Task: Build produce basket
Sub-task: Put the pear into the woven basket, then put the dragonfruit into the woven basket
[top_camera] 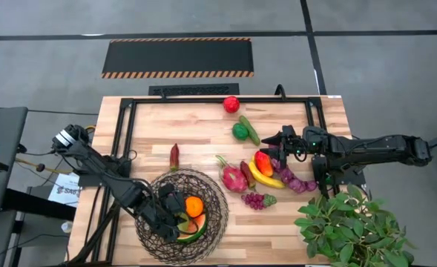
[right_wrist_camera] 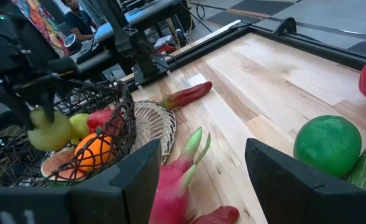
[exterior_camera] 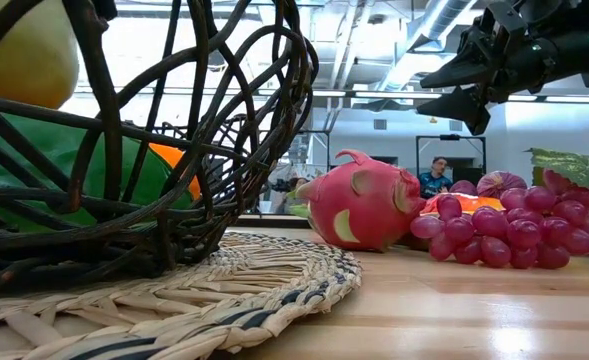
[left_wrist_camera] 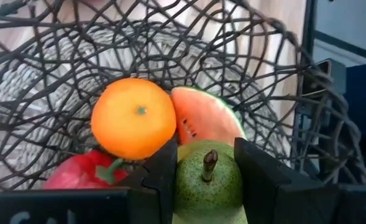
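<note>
The basket (top_camera: 182, 215), a dark woven wire bowl, stands on a round straw mat near the table's front left. In it lie an orange (left_wrist_camera: 133, 118), a watermelon slice (left_wrist_camera: 204, 118) and a red fruit (left_wrist_camera: 77, 177). My left gripper (top_camera: 170, 211) reaches into the basket, shut on a green pear (left_wrist_camera: 207, 183). More produce lies at mid-table: dragonfruit (top_camera: 233, 178), banana (top_camera: 264, 178), grapes (top_camera: 257, 200), red pepper (top_camera: 175, 156). My right gripper (top_camera: 271, 141) hangs open above the table beside this heap, with nothing between its fingers. My left gripper pinches the pear's two opposite sides (left_wrist_camera: 181, 180) between its two fingers, with the stem (left_wrist_camera: 209, 163) showing between them. The fingers slant down into the basket from the table's left. In the right wrist view the pear (right_wrist_camera: 49, 130) hangs clear above the fruit inside.
A leafy green plant (top_camera: 352, 230) fills the near right corner. A red apple (top_camera: 231, 104), a green round fruit (top_camera: 240, 131) and a cucumber (top_camera: 251, 130) lie toward the far edge. A black frame (top_camera: 129, 111) borders the table. A dark red pepper lies between the basket and the far rail.
</note>
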You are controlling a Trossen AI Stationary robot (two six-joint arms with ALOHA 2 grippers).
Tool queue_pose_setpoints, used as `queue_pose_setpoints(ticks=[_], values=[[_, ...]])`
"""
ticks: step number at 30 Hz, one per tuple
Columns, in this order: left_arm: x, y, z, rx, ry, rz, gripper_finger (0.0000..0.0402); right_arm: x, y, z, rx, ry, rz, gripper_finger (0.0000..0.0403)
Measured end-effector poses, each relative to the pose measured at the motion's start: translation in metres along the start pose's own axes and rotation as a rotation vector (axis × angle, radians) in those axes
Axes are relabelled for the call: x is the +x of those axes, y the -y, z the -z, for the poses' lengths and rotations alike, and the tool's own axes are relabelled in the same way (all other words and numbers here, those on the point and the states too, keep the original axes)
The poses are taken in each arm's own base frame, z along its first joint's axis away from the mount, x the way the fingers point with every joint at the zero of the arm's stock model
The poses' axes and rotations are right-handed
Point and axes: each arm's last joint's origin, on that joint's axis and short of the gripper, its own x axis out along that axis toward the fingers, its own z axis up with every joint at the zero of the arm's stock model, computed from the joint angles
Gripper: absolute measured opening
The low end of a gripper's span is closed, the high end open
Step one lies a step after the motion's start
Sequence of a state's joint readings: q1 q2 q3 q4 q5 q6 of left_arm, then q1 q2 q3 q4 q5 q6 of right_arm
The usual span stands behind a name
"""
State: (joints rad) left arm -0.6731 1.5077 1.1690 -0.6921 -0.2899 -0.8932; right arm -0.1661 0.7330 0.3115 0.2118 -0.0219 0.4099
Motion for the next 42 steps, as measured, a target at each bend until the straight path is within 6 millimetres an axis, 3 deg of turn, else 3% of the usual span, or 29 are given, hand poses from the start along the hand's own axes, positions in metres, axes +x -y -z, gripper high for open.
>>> queue_pose_setpoints(ticks=[6,18,24,32,42], values=[[0.004,-0.002,0.003,0.005,-0.019,-0.044,0.0119,0.0,0.0,0.0,0.0,-0.005,0.002,0.0255],[0.006,-0.014,-0.001,0.013,0.032,-0.176,0.0221,0.0,0.001,0.002,0.0,-0.016,0.007,0.0255],[0.009,-0.026,-0.011,-0.038,0.097,-0.273,0.0247,0.0,0.001,0.001,0.0,-0.015,0.007,0.0255],[0.017,-0.056,-0.047,-0.016,0.183,-0.362,0.0249,0.0,0.001,0.001,0.0,-0.015,0.007,0.0255],[0.024,-0.087,-0.118,0.277,0.424,-0.223,0.0249,0.0,0.001,0.001,-0.003,-0.015,0.007,0.0255]])
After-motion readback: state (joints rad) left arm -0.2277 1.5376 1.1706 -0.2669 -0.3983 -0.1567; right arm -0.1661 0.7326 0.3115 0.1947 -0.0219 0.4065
